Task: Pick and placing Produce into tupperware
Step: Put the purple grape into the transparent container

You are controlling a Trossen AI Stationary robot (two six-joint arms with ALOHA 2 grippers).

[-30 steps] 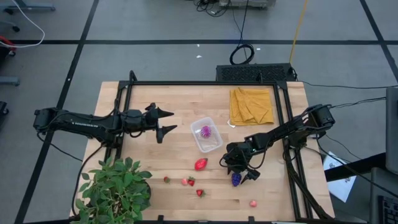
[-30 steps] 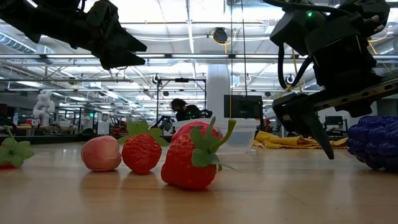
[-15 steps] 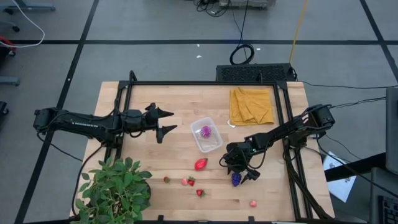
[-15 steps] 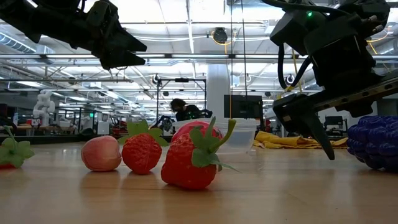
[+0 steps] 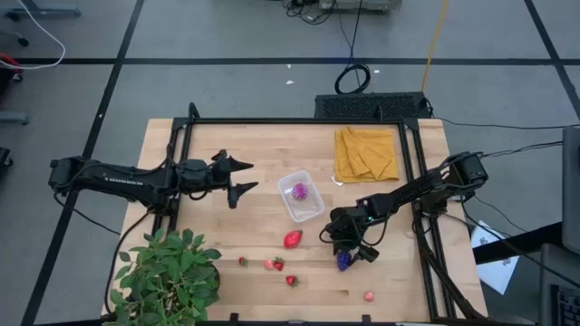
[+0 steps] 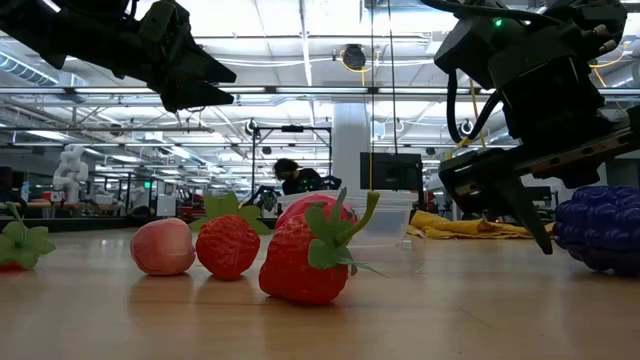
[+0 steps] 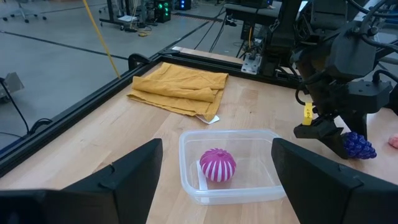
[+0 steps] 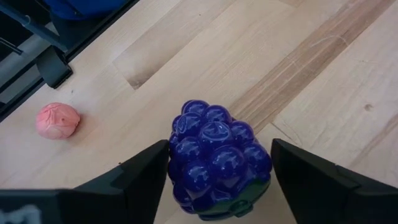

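A purple grape bunch [image 8: 217, 162] sits on the wooden table near its front right, with my right gripper [image 8: 221, 149] slanting down over it and closing on it. The clear tupperware [image 5: 290, 211] stands mid-table with the spiky magenta fruit [image 5: 300, 191] inside. Red strawberries [image 5: 292, 239] [image 5: 279, 264] [image 5: 292, 281] and small pink pieces [image 5: 268, 264] [image 5: 369, 295] lie along the front. My left gripper [image 5: 249, 177] hovers open, left of the tupperware, with nothing between its fingers. My right gripper has one finger [image 8: 149, 174] by one side of the grape bunch [image 8: 177, 155] and the other finger [image 8: 298, 174] by the opposite side. The fingers slant down from the table's right and far side. The bunch stands on the table.
A folded mustard-yellow cloth [image 5: 366, 154] lies at the back right. A green leafy potted plant [image 5: 168, 276] fills the front left corner. A black frame [image 5: 299, 120] runs along the table's left, far and right sides. A pink piece [image 8: 58, 121] lies near the grapes.
My right gripper has kept its place while its visible finger in the low view has swung in toward the grape bunch, closing the gap beside it. The bunch stays on the table. My left gripper has kept still.
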